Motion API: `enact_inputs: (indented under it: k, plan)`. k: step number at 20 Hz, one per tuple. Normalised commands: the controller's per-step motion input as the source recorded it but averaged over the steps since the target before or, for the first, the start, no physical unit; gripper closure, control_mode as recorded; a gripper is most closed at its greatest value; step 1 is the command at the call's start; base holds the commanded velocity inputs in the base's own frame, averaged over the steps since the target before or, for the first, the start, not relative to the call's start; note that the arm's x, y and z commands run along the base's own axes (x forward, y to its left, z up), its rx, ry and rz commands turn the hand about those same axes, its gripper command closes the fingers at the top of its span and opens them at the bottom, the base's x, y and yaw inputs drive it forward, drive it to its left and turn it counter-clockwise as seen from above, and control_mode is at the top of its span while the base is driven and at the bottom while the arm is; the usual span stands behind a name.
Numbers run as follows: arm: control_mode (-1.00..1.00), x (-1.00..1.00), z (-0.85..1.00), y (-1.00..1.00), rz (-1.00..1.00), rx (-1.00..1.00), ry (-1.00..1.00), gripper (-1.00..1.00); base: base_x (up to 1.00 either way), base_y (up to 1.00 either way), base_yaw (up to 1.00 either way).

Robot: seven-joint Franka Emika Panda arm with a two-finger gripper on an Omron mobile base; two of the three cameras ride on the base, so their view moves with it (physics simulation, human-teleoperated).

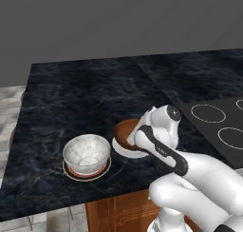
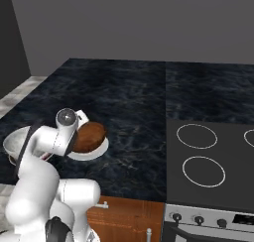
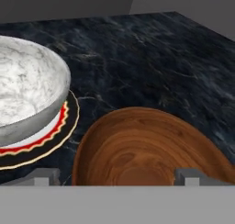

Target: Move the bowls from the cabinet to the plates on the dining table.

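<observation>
Both bowls parked on their plates, my pincer spread wide.

My pincer [image 3: 117, 176] hangs fingers apart, one tip on each side of the brown bowl's rim, pinching nothing. That bowl sits on the white plate [image 1: 124, 150] on the black marble dining table [image 1: 80, 91]. Just beside it, not touching, the marbled bowl [image 1: 87, 153] rests on the orange-red plate [image 1: 87, 172]. A cooktop [image 2: 213, 159] lies off to the right.
</observation>
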Motion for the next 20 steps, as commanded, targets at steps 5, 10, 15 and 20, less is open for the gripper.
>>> enact_inputs:
  k: [5,10,15,20]
  plan:
    - [-1.00,-0.36,0.16,0.00,0.00,0.05,-0.08,-1.00,0.00,0.00,0.00]
    - [-1.00,-0.26,0.12,0.00,0.00,0.00,-0.02,-1.00,0.00,0.00,0.00]
    - [-1.00,-0.28,0.00,-0.17,-0.03,0.00,0.00,-1.00,0.00,0.00,0.00]
    - [-1.00,-0.20,0.01,-0.37,-0.11,0.00,0.00,-1.00,0.00,0.00,0.00]
